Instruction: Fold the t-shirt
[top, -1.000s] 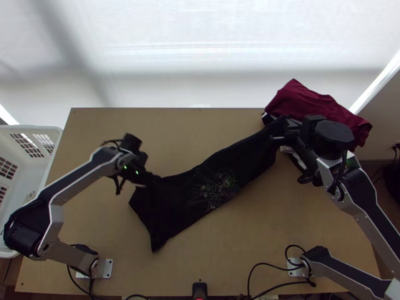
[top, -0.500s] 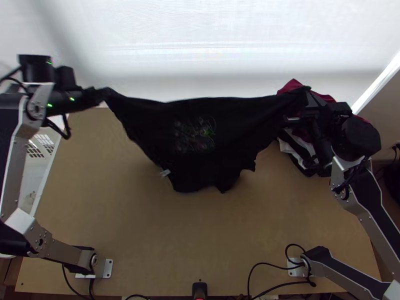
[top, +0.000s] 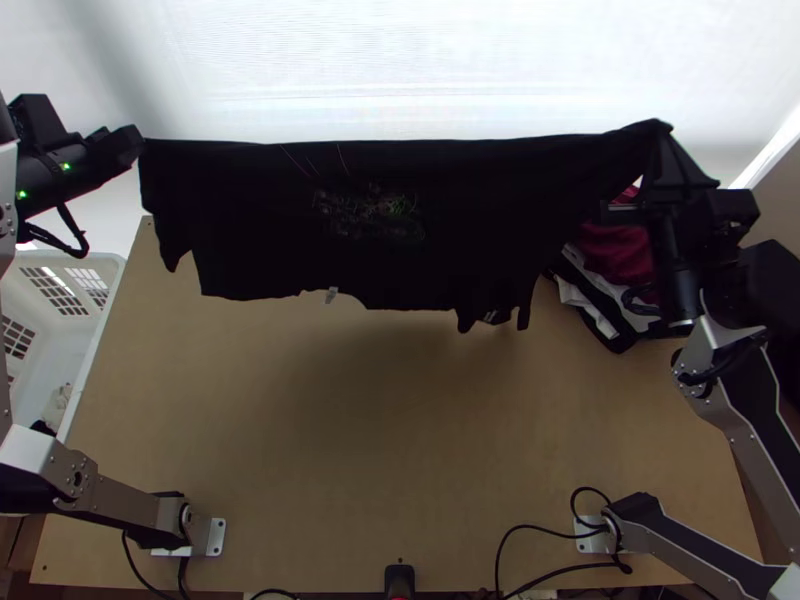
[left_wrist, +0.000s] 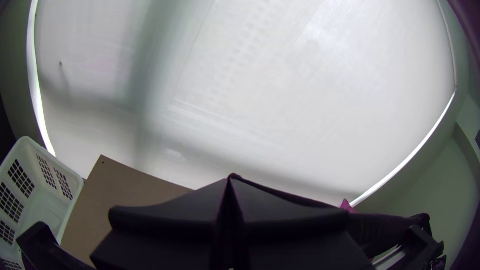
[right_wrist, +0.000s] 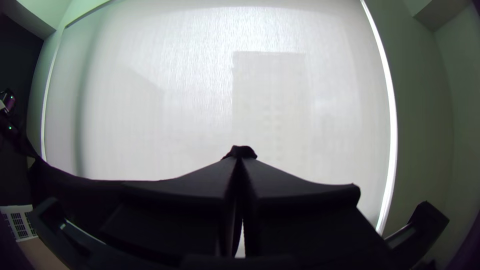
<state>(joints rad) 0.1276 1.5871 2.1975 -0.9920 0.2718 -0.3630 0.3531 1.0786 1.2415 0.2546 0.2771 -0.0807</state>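
Stretched wide between the two arms, the black t-shirt (top: 380, 230) hangs above the table's far part, its top edge nearly straight and its lower edge uneven, with a print near the middle. At the upper left my left gripper (top: 138, 145) is shut on one end of it. My right gripper (top: 660, 130) is shut on the other end at the upper right. In the left wrist view the fingers of my left gripper (left_wrist: 230, 180) meet at their tips. A bit of dark cloth pokes out at the tips of my right gripper (right_wrist: 240, 155) in the right wrist view.
Behind the right arm, a pile of dark red, black and white cloth (top: 615, 265) lies at the table's right side. A white basket (top: 75, 265) stands beyond the left edge of the wooden table (top: 400, 450). A pale blind (top: 400, 70) rises behind the table.
From lying askew on the table, the t-shirt has been lifted and pulled out wide. My left gripper has moved up and left with its end; my right gripper has moved slightly up and right.
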